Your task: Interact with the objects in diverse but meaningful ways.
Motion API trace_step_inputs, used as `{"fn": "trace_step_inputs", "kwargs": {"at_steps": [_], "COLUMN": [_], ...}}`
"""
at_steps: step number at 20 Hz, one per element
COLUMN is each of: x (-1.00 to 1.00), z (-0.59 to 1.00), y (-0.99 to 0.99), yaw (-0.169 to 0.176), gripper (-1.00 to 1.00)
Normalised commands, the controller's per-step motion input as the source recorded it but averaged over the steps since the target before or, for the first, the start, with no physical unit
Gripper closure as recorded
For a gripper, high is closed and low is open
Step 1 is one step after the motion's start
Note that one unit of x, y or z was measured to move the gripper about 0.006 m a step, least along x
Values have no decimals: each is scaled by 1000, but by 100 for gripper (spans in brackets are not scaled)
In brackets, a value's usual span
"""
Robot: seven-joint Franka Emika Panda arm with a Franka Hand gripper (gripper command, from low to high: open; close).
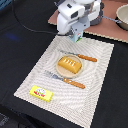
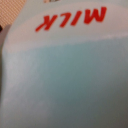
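Carton: the light-blue milk carton [image 1: 75, 35] sits in the jaws at the placemat's [image 1: 30, 80] far edge, filling the wrist view.
Jaws: gripper [image 1: 75, 33] apparently closed on it; finger contact hidden.
Loaf: the bread [image 1: 69, 64] rests mid-mat.

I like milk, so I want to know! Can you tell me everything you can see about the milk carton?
The milk carton is light blue with a white patch that says MILK in red letters. It looks like smooth toy plastic or card. In the exterior view it sits just under the gripper at the far edge of the placemat. Whether the gripper is squeezing it can't be seen. The wrist view shows it very close and blurry.
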Motion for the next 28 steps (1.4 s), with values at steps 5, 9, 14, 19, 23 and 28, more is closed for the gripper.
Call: {"fn": "trace_step_inputs", "kwargs": {"at_steps": [5, 9, 14, 19, 23, 28], "x": [-743, -617, -338, -274, -301, -310], "z": [7, -92, -76, -109, -169, -283], "y": [-421, -620, -810, -855, -846, -661], "yaw": [-9, 0, 0, 0, 0, 3], "gripper": [100, 100, 100, 100, 100, 100]}}
